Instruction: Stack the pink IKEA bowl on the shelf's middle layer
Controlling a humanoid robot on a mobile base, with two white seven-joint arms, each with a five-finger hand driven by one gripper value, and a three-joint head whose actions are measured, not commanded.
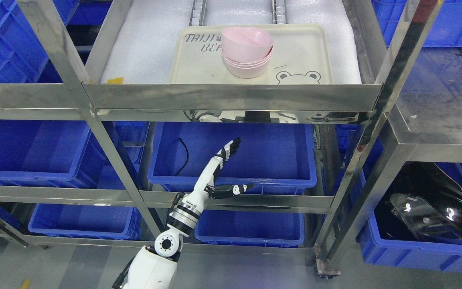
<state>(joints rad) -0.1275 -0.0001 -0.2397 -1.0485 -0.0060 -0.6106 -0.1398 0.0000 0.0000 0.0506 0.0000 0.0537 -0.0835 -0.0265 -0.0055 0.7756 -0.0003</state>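
Sitting rim-up, top pink bowl (247,41) tilted

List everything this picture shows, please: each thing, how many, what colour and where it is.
pink bowls: a nested stack, apparently four, top one tilted, on the tray
tray: one, cream with a bear drawing, on the white padded shelf layer
shelf: one, shiny metal, centre
blue bins: several, on the lower layers and on both sides
black cable: one, inside the centre bin
left hand: one, white and black, fingers spread, empty, below the tray's layer
right hand: not in view
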